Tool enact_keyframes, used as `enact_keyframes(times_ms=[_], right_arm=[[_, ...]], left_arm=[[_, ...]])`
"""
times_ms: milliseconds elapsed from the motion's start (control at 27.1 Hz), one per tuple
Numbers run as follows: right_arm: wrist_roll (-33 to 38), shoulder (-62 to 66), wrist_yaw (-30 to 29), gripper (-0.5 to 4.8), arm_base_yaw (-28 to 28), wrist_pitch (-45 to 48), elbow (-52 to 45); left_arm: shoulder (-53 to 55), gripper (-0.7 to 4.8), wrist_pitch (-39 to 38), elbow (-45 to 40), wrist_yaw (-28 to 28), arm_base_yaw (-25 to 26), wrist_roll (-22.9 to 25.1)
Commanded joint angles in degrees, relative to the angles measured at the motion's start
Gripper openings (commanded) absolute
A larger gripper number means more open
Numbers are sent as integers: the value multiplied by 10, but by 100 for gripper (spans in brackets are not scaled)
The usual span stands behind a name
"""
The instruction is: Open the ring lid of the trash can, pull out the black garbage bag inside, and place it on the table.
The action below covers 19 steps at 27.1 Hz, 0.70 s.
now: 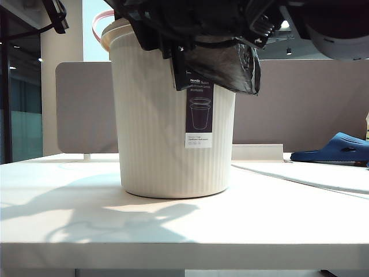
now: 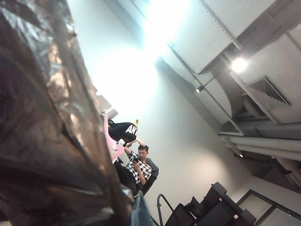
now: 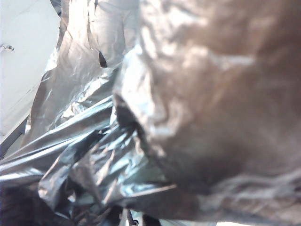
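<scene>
The trash can [image 1: 173, 115] stands upright mid-table [image 1: 173, 231], open white top partly hidden. Black garbage bag [image 1: 222, 66] spills over its front rim, hanging down; ring lid [image 1: 99, 26] tilted up behind. Left gripper clenched, right gripper's grip unreadable — both hidden in plastic above the rim.
</scene>
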Motion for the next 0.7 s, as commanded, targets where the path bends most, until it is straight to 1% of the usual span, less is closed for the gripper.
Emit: enact_keyframes(times_ms=[37,74,221,258,295,332,406,591,701], right_arm=[[-20,-2,-22,17,1,8,2],[-22,-2,-27,-4,1,8,2],[-48,-2,-58,-4,1,8,2],[-67,-4,-81,-4,0,8,2],[-77,-6,-91,-4,-1,8,2],[-96,-10,-124,-4,-5,8,2],[-106,-12,-147,-4,-6,8,2],[-127,-39,-156,-4,-8,7,-19],[-185,-80,-176,-4,-14,-3,-44]], left_arm=[[-2,-6,19,4,18,-1,-2],[-2,-6,19,4,21,-1,-2],[-2,-6,19,4,33,1,1],[-2,-6,19,4,35,1,1],[-2,-6,19,4,36,1,1],[-2,-6,19,4,38,1,1],[-2,-6,19,4,40,1,1],[-3,-6,19,4,44,1,1],[-3,-6,19,4,42,1,0]])
